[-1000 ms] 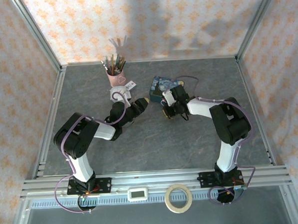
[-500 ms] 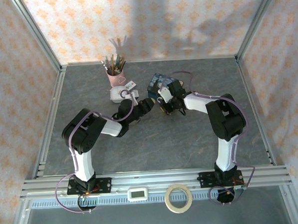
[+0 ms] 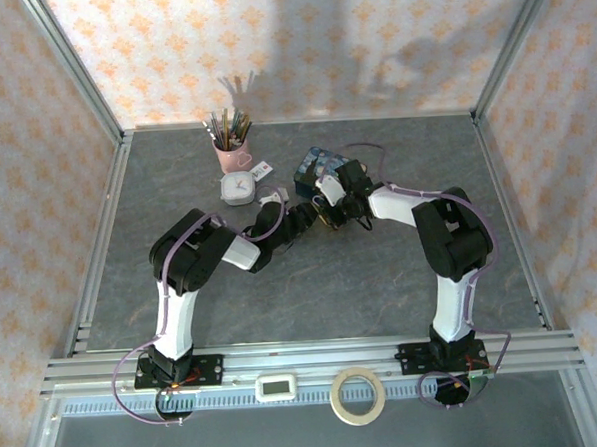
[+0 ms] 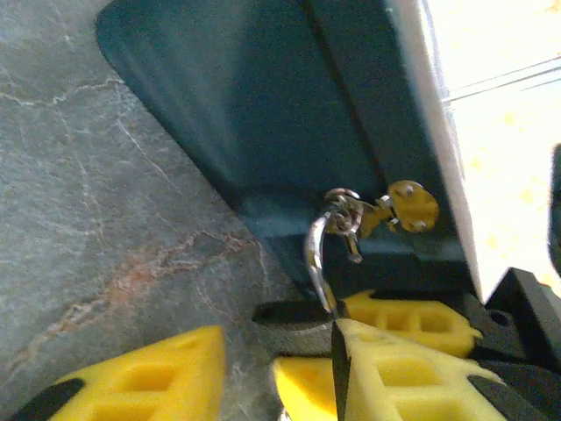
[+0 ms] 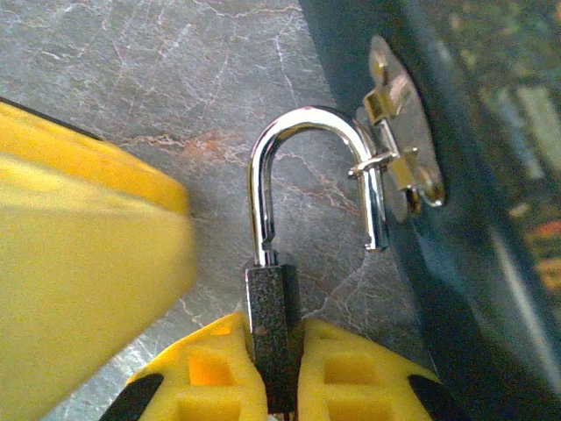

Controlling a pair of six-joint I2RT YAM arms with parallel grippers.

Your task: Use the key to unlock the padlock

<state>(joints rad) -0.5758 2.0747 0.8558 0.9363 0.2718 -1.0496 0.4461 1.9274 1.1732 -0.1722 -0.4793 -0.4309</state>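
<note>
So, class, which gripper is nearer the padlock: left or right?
Right. The right gripper clamps the padlock by its body; the left gripper sits just beside it.

Padlock (image 5: 273, 307) body drops off the bottom edge, pinched in the right gripper (image 5: 276, 331). A big yellow blur (image 5: 79, 254) sits left, unreadable. From above, the padlock's too small to make out.

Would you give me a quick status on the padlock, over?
Right gripper shut on padlock body. Left gripper alongside, fingers slightly apart. Shackle end looks free, hooked through gold clasp. Nothing else in the way.
</note>
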